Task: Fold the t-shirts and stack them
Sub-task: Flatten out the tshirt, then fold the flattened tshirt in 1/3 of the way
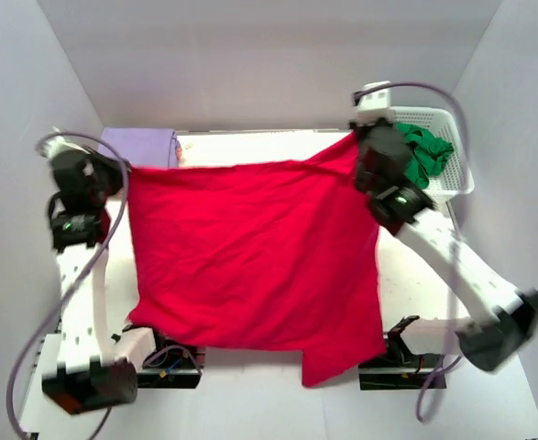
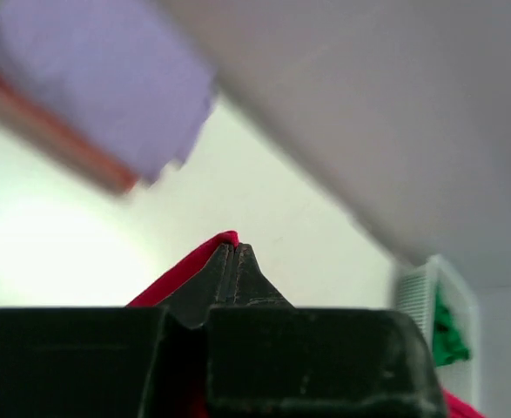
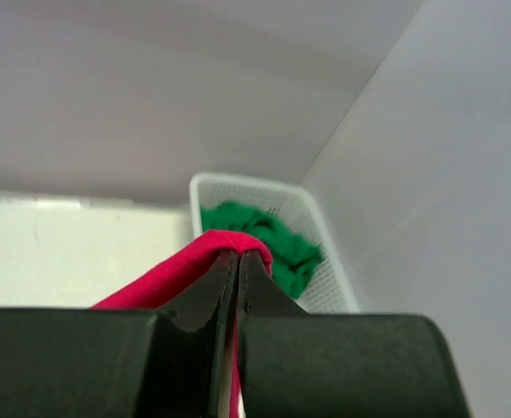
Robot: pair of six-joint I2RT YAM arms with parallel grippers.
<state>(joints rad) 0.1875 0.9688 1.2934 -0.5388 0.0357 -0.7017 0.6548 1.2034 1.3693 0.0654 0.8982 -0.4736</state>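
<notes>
The bright red t-shirt (image 1: 250, 257) hangs spread wide between both raised arms above the table. My left gripper (image 1: 122, 172) is shut on its left top corner; the left wrist view shows red cloth (image 2: 185, 270) pinched at the closed tips (image 2: 235, 247). My right gripper (image 1: 358, 139) is shut on the right top corner; red cloth (image 3: 172, 274) wraps the closed tips (image 3: 238, 253). A folded lavender t-shirt (image 1: 140, 145) lies at the back left, on a peach-orange one (image 2: 55, 139). A deep green t-shirt (image 1: 426, 151) is crumpled in the basket.
The white plastic lattice basket (image 1: 458, 174) stands at the back right by the right wall, also in the right wrist view (image 3: 325, 235). Grey walls enclose the white table (image 1: 250, 145) on three sides. The arm bases sit at the near edge.
</notes>
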